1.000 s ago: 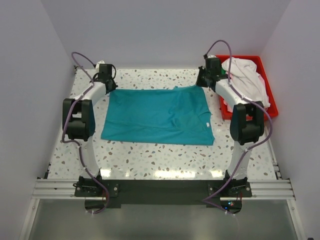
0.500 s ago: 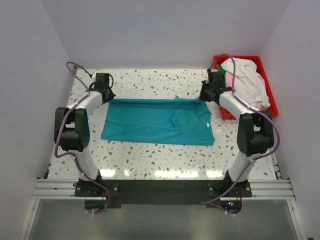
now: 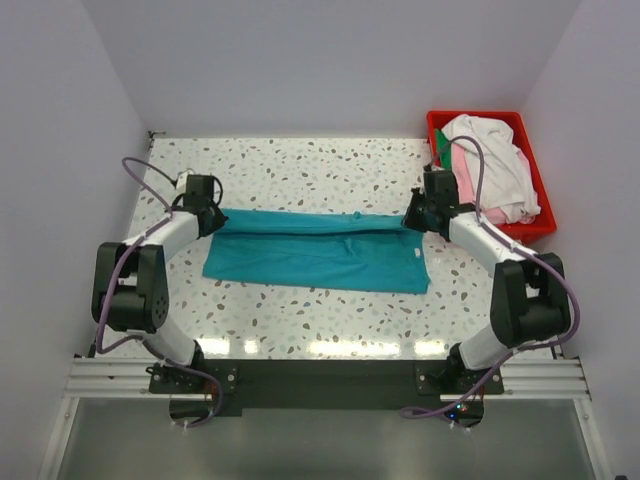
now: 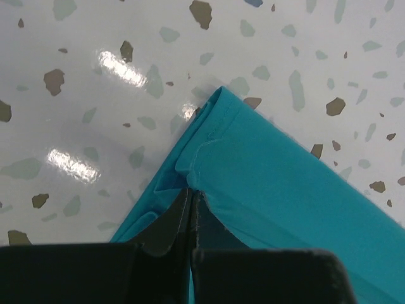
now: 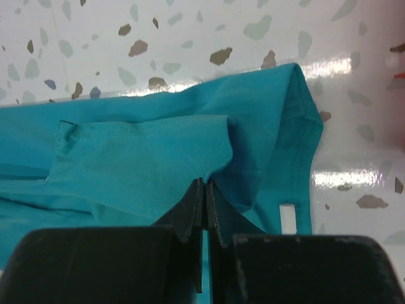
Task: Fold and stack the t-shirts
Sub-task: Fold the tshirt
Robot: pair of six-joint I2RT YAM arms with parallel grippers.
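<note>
Left gripper (image 4: 191, 190), right gripper (image 5: 204, 183) both pinched tight on upper corners of teal cloth t-shirt (image 3: 320, 258), mid-frame on speckled white table (image 3: 300, 165). Step: lengthwise fold, partway over. Next: release corners short of lower hem.

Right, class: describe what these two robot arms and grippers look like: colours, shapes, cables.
The left arm and right arm have white tubular links, bulky black joints and looping mauve cables. The left gripper and right gripper are black, with thin flat fingers.
</note>
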